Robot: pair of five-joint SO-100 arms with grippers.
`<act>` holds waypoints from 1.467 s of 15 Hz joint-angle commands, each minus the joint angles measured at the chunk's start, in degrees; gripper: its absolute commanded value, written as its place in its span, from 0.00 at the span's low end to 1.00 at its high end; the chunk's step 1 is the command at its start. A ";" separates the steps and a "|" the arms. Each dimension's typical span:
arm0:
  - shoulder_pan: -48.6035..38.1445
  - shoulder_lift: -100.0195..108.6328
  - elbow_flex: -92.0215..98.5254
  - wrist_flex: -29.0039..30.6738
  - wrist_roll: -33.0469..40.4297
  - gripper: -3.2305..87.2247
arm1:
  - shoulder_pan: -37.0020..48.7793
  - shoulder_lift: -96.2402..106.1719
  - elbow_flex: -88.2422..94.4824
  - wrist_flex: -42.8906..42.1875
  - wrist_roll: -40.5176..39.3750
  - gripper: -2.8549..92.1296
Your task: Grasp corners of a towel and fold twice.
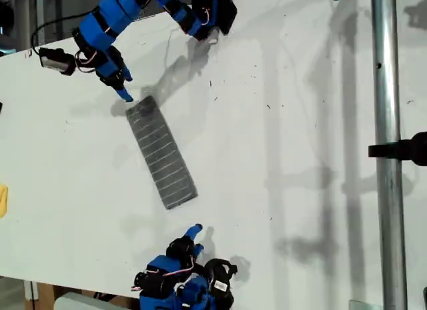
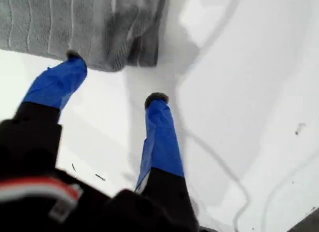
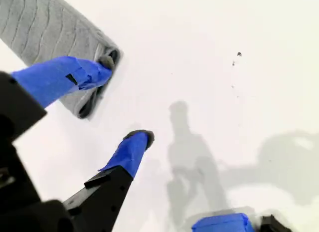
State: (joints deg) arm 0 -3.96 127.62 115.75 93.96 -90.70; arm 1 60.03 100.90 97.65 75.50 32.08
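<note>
A grey cloth towel with thin white stripes (image 1: 161, 153) is seen folded into a narrow strip on the white tabletop (image 1: 300, 123), its long axis slanting from the exterior view's upper left towards its lower middle, with a blue arm off each short end. The first end effector (image 2: 115, 78) is held open at one short end, the second end effector (image 3: 123, 100) open at a corner. A small yellow thing (image 1: 3, 200) lies at the exterior view's left edge, well apart.

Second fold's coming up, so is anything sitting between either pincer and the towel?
Nothing visible. My first pincer is open right at one end of the towel, and my second pincer is open with one finger against a towel end. Only bare white table surrounds them.
</note>
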 commanded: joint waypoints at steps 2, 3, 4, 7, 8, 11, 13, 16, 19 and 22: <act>15.21 23.29 18.63 -7.12 -11.34 0.25 | 11.34 26.98 17.40 0.26 -0.35 0.37; 20.92 33.66 28.04 -10.99 -14.77 0.22 | 13.01 34.45 22.15 -0.44 -0.70 0.35; 25.22 46.76 37.62 -16.17 -13.89 0.14 | 10.63 40.25 24.79 -1.85 0.09 0.34; 28.65 71.63 53.00 -17.31 -12.57 0.02 | 9.05 47.64 28.65 -1.58 3.25 0.35; 28.74 71.72 54.40 -17.84 -12.66 0.02 | 8.44 47.64 28.21 -0.79 3.43 0.36; 27.60 71.72 59.24 -20.65 -12.39 0.02 | 6.15 40.43 25.05 -1.14 1.85 0.42; 26.98 71.72 60.38 -21.53 -12.66 0.02 | 4.48 32.34 22.94 -6.50 -2.29 0.44; 27.07 71.72 60.47 -21.18 -13.18 0.02 | 2.02 12.83 15.91 -16.17 -8.00 0.45; 27.77 71.72 60.56 -20.65 -14.59 0.02 | -0.35 -4.57 8.61 -24.61 -11.25 0.46; 28.30 71.72 60.82 -20.48 -15.73 0.02 | -0.88 -21.45 0.88 -28.39 -13.89 0.47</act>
State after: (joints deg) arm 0 23.47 198.72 176.75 73.65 -105.82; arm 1 59.77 83.58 104.68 49.39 19.78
